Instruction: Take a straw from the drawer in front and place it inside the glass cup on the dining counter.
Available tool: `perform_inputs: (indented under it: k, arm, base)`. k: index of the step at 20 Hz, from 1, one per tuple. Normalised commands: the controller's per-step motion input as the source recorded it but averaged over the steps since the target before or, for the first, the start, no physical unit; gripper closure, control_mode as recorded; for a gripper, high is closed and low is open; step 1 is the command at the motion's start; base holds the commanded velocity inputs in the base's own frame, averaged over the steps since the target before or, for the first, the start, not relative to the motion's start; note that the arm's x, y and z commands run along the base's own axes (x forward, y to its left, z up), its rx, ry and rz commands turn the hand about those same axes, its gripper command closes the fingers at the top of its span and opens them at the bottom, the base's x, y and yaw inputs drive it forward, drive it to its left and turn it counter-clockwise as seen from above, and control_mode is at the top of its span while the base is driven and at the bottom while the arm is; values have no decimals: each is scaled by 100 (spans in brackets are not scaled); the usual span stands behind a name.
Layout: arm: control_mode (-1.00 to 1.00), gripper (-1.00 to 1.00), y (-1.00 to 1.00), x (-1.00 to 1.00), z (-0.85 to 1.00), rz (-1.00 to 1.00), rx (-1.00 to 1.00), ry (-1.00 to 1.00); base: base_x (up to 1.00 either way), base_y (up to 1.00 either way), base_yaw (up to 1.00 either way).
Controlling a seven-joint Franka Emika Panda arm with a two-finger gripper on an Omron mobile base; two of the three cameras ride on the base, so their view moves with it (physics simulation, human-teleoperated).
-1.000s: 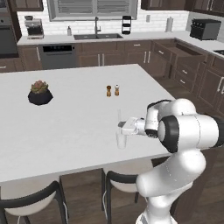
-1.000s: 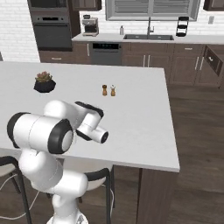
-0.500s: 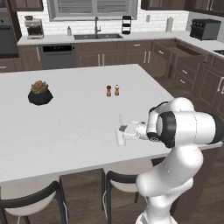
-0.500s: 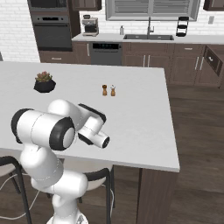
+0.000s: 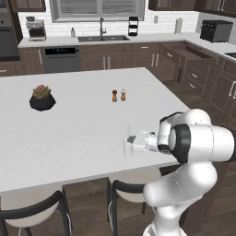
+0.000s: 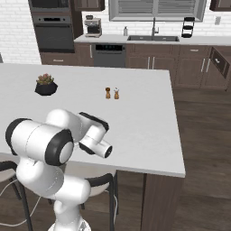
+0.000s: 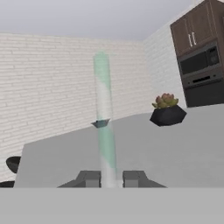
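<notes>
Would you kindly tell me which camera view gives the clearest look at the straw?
The hand view: the straw stands upright, large and central, rising from between the shut gripper's fingertips. In the left base view it is a faint thin sliver at the gripper. In the right base view the arm hides it.

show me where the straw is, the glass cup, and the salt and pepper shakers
straw point(image 7: 105, 144), hand view, middle of its upright shaft above the claw tips
glass cup point(image 5: 127, 147), left base view, its clear side wall by the claw
salt and pepper shakers point(image 5: 119, 95), left base view, between the two brown bodies
</notes>
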Motion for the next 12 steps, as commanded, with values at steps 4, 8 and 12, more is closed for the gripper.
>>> perform_inputs:
  k: [4, 8, 12]
  arm:
    - [-100, -100, 0, 0, -9, 0, 0, 0]
    - [-100, -100, 0, -5, -1, 0, 0, 0]
    - [-100, -100, 0, -39, 0, 0, 0, 0]
  base:
    - [0, 0, 0]
    - [0, 0, 0]
    - [0, 0, 0]
